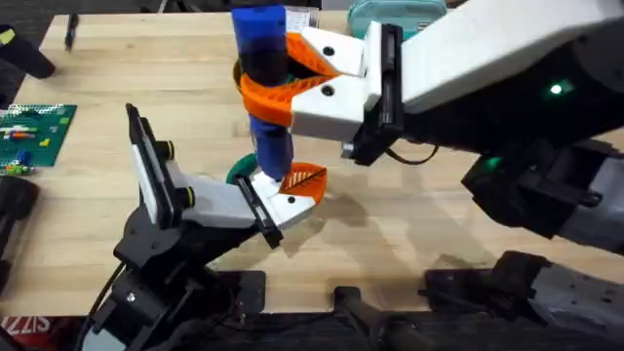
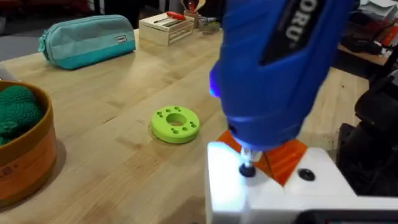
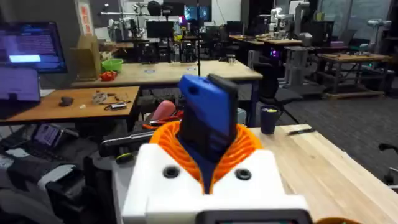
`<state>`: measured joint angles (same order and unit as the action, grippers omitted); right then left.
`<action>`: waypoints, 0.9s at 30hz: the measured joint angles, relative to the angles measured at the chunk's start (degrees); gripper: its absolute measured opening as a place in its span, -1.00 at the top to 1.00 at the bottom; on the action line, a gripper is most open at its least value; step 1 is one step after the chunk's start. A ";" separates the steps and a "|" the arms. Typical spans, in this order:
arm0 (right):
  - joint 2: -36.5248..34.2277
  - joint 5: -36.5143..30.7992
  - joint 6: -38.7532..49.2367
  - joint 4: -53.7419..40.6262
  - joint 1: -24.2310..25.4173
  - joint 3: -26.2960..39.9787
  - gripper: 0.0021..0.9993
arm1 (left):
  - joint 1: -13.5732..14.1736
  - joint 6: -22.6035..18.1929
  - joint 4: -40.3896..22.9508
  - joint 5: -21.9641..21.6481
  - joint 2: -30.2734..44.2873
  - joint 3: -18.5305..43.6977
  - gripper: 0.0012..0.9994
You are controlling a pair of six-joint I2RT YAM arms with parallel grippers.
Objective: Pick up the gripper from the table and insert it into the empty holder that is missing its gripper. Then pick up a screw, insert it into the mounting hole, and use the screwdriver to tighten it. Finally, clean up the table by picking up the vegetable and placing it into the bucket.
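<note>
My right gripper (image 1: 278, 73) is shut on the blue screwdriver (image 1: 263, 58), which stands upright between its orange pads (image 3: 245, 146). The screwdriver's body (image 2: 280, 68) points down, and its tip (image 2: 247, 168) rests on a dark screw in a white block of my left gripper (image 1: 297, 185). An orange part (image 2: 287, 158) sits on that block just behind the tip. At the side stands a brown bucket (image 2: 34, 158) holding the green knitted vegetable (image 2: 18, 112). The bucket sits on the light wooden table (image 1: 429, 210).
A lime green disc with holes (image 2: 176, 123) lies on the table past the screwdriver. A teal pouch (image 2: 87, 40) and a small wooden box (image 2: 168, 25) sit at the far edge. A green brick plate (image 1: 34, 132) lies at the left edge.
</note>
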<state>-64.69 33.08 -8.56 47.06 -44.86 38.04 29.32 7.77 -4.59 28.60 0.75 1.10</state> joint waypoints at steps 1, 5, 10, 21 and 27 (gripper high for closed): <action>0.00 -0.01 0.00 0.01 -0.03 0.00 0.92 | 0.00 0.01 0.01 0.05 0.00 0.00 0.98; 0.00 -0.04 0.00 -0.01 -0.03 0.00 0.92 | 0.00 0.02 0.01 0.04 0.00 0.00 0.98; 0.00 -0.01 0.00 0.07 -0.03 0.00 0.92 | 0.00 0.00 0.01 0.10 -0.01 0.00 0.98; -0.23 -0.01 -0.33 7.96 -0.03 -0.12 0.92 | 0.00 0.00 0.03 0.08 -0.01 0.00 0.98; -0.20 0.02 -1.76 15.02 -0.03 -0.13 0.92 | 0.00 0.00 0.03 0.07 -0.01 0.00 0.98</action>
<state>-64.88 33.10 -10.31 62.08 -44.88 37.91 29.32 7.77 -4.56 28.67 0.75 1.10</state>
